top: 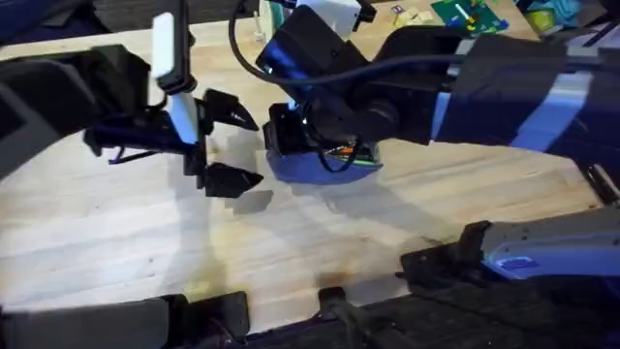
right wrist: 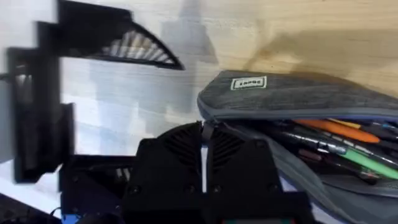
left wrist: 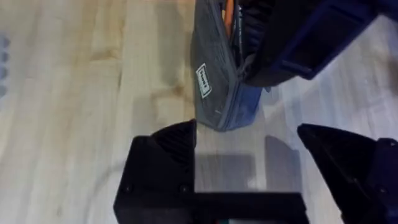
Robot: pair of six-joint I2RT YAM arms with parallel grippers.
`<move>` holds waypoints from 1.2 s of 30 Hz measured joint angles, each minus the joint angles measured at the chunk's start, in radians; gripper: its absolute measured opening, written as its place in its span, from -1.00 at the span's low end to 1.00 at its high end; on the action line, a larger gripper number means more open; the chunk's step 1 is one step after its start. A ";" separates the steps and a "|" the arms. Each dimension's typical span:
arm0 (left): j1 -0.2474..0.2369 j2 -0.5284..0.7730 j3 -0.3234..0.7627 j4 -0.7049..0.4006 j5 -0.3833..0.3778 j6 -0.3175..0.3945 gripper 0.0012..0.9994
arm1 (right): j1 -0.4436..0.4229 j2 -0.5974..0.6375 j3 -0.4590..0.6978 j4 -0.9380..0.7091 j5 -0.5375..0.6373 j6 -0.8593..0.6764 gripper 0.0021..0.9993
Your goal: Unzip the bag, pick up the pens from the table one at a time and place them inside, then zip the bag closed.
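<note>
The right hand (right wrist: 204, 163), fingers pressed together, pinches the zipper end of the open bag (right wrist: 292, 93), pens (right wrist: 329, 130) showing inside. The left hand (top: 232, 145) hangs spread apart just left of the bag on the counter (top: 320, 242).

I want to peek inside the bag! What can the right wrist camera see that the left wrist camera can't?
Right wrist alone: a green pen among the pens inside.


Both: the two grippers, the grey bag with its white label, orange pens in the opening, and the wooden table.
</note>
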 joint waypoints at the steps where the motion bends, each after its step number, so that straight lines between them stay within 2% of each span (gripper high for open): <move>1: -0.007 0.021 0.000 0.006 0.012 -0.005 0.99 | 0.000 0.000 0.000 0.000 -0.002 0.000 -0.94; 7: -0.045 0.109 0.000 0.060 0.072 -0.019 0.99 | 0.000 0.000 0.000 0.001 -0.009 0.000 -0.94; 13: -0.082 0.123 0.000 0.123 0.109 -0.026 0.98 | 0.000 0.000 0.000 0.001 -0.009 0.000 -0.94; 15: -0.093 0.123 0.000 0.141 0.115 -0.039 0.72 | 0.000 0.000 0.000 0.001 -0.010 0.000 -0.94; 18: -0.100 0.123 0.000 0.164 0.116 -0.073 0.44 | 0.000 0.000 0.000 0.001 -0.012 0.000 -0.94; 22: -0.099 0.123 0.000 0.175 0.113 -0.092 -0.76 | -0.002 0.000 0.000 0.003 -0.012 0.000 -0.94; 23: -0.100 0.123 0.000 0.176 0.112 -0.095 -0.86 | -0.003 0.000 0.000 0.003 -0.012 0.000 -0.94; 31: -0.101 0.123 0.000 0.177 0.111 -0.116 -0.91 | -0.003 0.000 0.000 0.002 -0.012 -0.002 -0.94; 36: -0.101 0.123 0.000 0.177 0.112 -0.118 -0.91 | -0.014 -0.010 0.000 -0.018 -0.016 -0.054 -0.94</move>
